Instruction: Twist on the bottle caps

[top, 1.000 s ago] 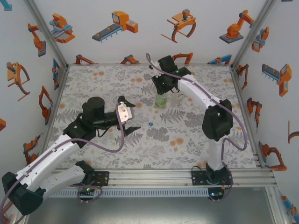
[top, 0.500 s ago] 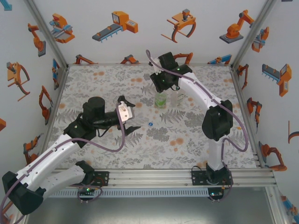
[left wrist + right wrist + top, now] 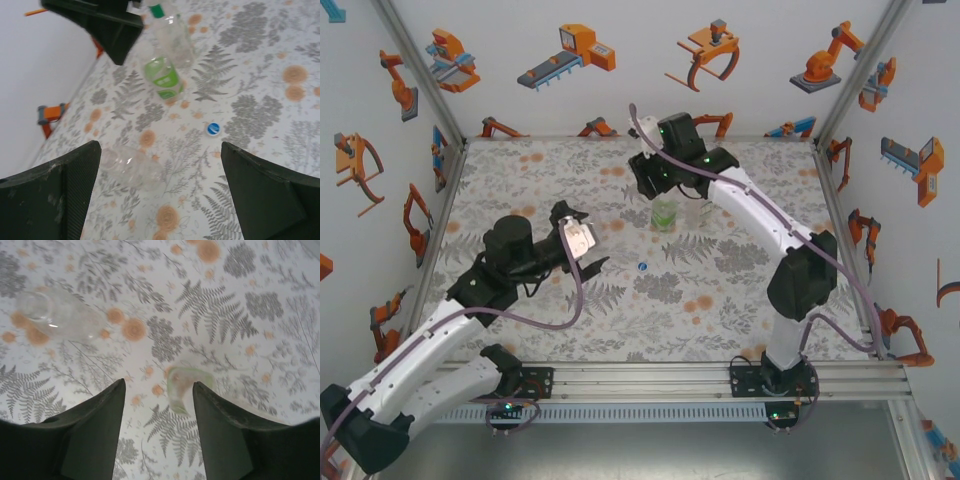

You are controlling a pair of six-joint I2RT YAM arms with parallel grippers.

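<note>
A green-tinted bottle (image 3: 665,213) stands upright mid-table with a taller colourless bottle (image 3: 705,212) to its right. In the left wrist view the green bottle (image 3: 164,80) stands in front of the colourless one (image 3: 176,40). A green cap (image 3: 157,10) sits on a neck above them; whose neck is unclear. A blue cap (image 3: 642,266) (image 3: 213,128) lies loose on the table. Another colourless bottle (image 3: 131,166) (image 3: 55,315) stands upright. My right gripper (image 3: 648,188) (image 3: 159,385) is open above the green bottle (image 3: 187,387), holding nothing. My left gripper (image 3: 586,240) (image 3: 160,150) is wide open over the third bottle.
The floral table (image 3: 540,180) is walled at the back and both sides by white panels with orange robot pictures. The right arm's forearm (image 3: 750,205) reaches across above the standing bottles. A metal rail (image 3: 650,378) with both arm bases runs along the near edge.
My right gripper has opened and drawn up and back-left, away from the green bottle's top. My left arm has pulled back a little to the left, its gripper still wide open.
</note>
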